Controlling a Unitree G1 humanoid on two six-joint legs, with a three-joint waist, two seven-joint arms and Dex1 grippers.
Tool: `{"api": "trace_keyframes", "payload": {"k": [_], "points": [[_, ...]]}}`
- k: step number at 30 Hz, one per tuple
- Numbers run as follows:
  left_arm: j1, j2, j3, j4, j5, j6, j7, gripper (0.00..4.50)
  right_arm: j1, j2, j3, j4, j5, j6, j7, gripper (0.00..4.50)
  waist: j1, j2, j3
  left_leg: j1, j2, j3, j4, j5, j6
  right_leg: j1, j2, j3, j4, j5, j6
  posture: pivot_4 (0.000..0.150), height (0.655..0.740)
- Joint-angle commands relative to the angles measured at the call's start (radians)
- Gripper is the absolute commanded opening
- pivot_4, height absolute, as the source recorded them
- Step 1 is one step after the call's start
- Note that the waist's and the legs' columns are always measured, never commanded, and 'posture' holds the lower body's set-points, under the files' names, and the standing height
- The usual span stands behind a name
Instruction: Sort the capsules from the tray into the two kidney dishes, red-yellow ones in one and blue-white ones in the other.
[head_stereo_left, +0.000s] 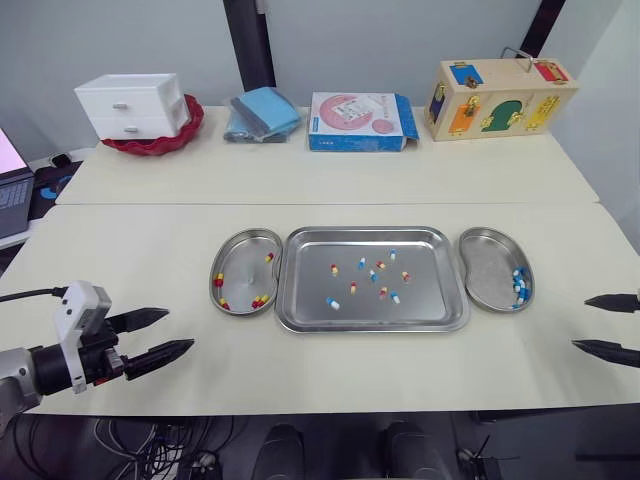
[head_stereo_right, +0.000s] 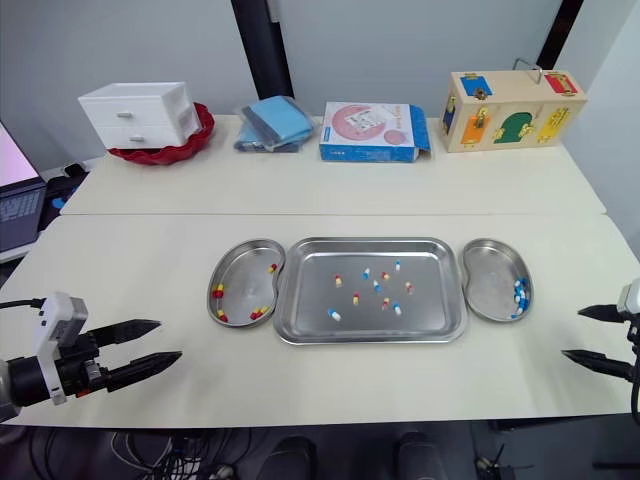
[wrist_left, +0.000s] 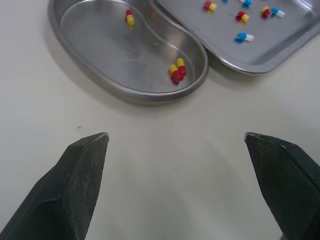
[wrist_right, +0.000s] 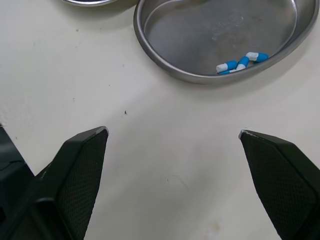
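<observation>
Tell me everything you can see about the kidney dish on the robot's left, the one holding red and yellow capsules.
The left kidney dish is a shallow, bean-shaped pan of shiny, steel-looking metal with a raised rim. It lies flat on the pale table, its inward curve facing the tray, and the two rims seem to touch. Inside lie a few red-yellow capsules, scattered near the wall.

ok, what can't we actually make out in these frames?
Tray: its capsules too small in head views for an exact count.
Left kidney dish: far end cut off by left wrist view's edge.
Blue-white capsules in right kidney dish: overlapping, count unclear in right wrist view.
Right pincer: cut off past the fingers by left eye view's edge.
</observation>
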Motion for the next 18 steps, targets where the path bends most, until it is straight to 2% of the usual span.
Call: {"api": "trace_keyframes", "payload": {"k": [1,4,6,10,12,18], "points": [[0.0,-0.028,-0.035,-0.087,-0.036,-0.014,-0.014,4.5,0.072,0.013,-0.106,-0.065,0.015,0.013,0.008,4.43,0.0,0.0,0.0,0.0,0.0,0.0,0.0,0.0,0.0,0.0,0.0,0.0,0.0,0.0,0.0,0.15,0.7078],[0.027,-0.155,-0.081,-0.168,-0.084,-0.125,-0.063,4.5,0.177,0.056,-0.181,-0.144,0.014,0.031,0.005,4.43,-0.001,0.0,-0.001,0.0,0.0,0.0,-0.001,0.0,0.0,0.0,0.0,0.0,-0.001,0.0,0.0,0.15,0.7078],[0.047,-0.2,-0.105,-0.19,-0.09,-0.155,-0.078,4.5,0.212,0.075,-0.208,-0.179,0.015,0.036,-0.001,4.43,-0.002,-0.002,0.0,0.0,0.0,0.001,-0.001,0.0,0.0,0.0,0.0,0.001,-0.002,0.0,0.0,0.15,0.7078],[0.08,-0.222,-0.198,-0.199,-0.021,-0.227,-0.103,4.5,0.287,0.116,-0.262,-0.265,0.016,0.045,-0.003,4.43,-0.004,-0.001,-0.001,0.001,0.0,0.001,0.0,0.0,0.0,0.001,0.001,0.001,-0.001,0.0,0.0,0.15,0.7078],[0.064,-0.267,-0.229,-0.181,-0.001,-0.31,-0.102,4.5,0.332,0.138,-0.285,-0.332,0.024,0.062,0.006,4.43,-0.003,-0.001,-0.001,0.001,0.0,0.001,0.0,0.0,0.0,0.001,0.0,0.001,-0.001,0.0,0.0,0.15,0.7078],[0.045,-0.354,-0.264,-0.122,0.034,-0.499,-0.126,4.5,0.393,0.192,-0.274,-0.593,0.072,0.143,-0.035,4.43,-0.001,-0.003,-0.002,0.001,0.0,0.001,0.0,0.0,0.0,0.001,0.001,0.001,-0.002,-0.001,0.0,0.15,0.7078]]}}
